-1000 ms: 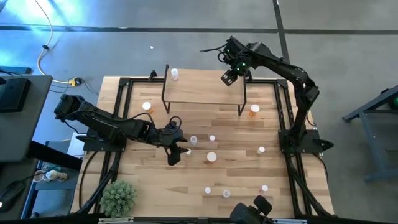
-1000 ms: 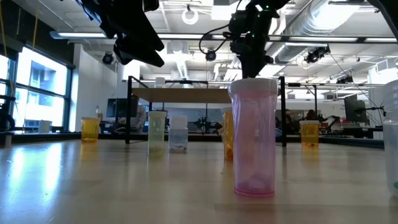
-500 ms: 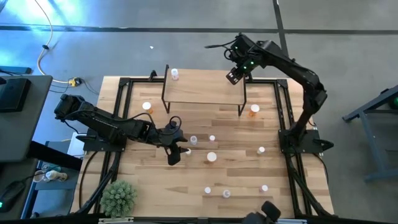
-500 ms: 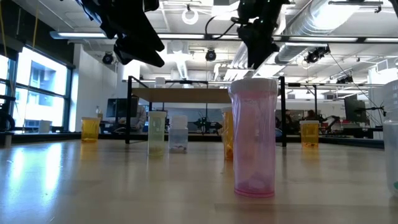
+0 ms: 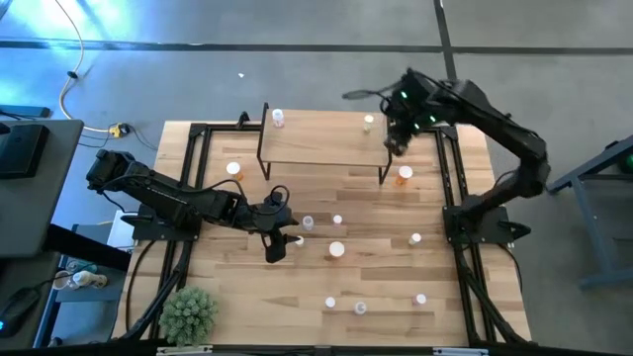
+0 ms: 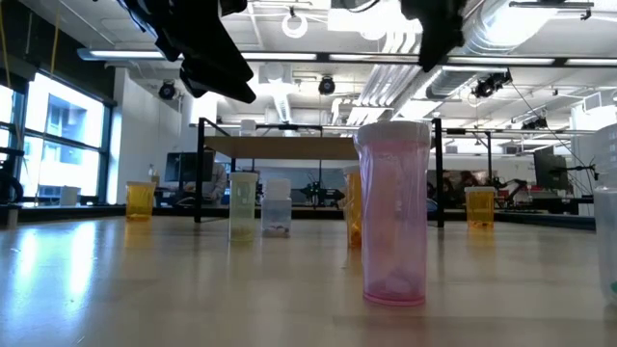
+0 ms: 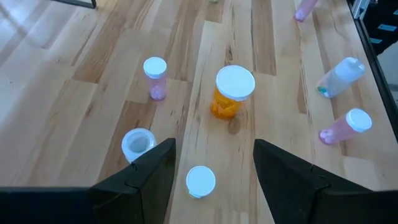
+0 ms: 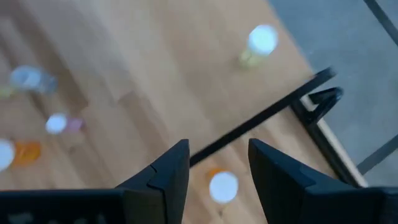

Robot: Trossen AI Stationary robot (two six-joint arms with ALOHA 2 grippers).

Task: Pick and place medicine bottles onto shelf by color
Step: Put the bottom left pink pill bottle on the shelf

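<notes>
Two bottles stand on the shelf (image 5: 321, 143), one per end, apparently sorted by color. Right gripper (image 5: 398, 144) hovers beside its right end, left gripper (image 5: 276, 247) mid-bench; both fingers apart, empty.

No readable text, label, brand, number or sign appears in any view. The medicine bottles (image 7: 235, 92) have plain white caps and show no legible print on their sides. The wooden table (image 5: 326, 198) carries no markings, and nothing in the room behind it can be read.
</notes>
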